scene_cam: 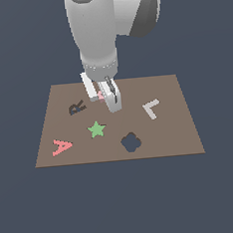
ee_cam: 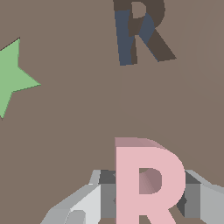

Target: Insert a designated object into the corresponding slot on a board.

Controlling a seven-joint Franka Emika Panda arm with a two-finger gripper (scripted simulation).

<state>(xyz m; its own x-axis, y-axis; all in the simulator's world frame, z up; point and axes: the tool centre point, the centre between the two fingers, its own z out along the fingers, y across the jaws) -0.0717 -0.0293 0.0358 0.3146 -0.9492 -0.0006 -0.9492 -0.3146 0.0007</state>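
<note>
Glossy pale-grey rounded arm (scene_cam: 96,25) ending in a white, grey-padded pincer (scene_cam: 103,95).

Exterior view looks down across the whole board (scene_cam: 164,129) from afar; wrist view hovers close above it

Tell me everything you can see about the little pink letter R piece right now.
The pink R block is a small, flat, pale pink piece with a matte, plastic-like look, a thick edge and a closed loop above its legs. It sits between the fingers of the gripper, whose pads flank it on both sides in the wrist view. In the exterior view only a pink sliver shows, over the brown board. The dark R-shaped slot lies apart from it, unfilled.
</note>
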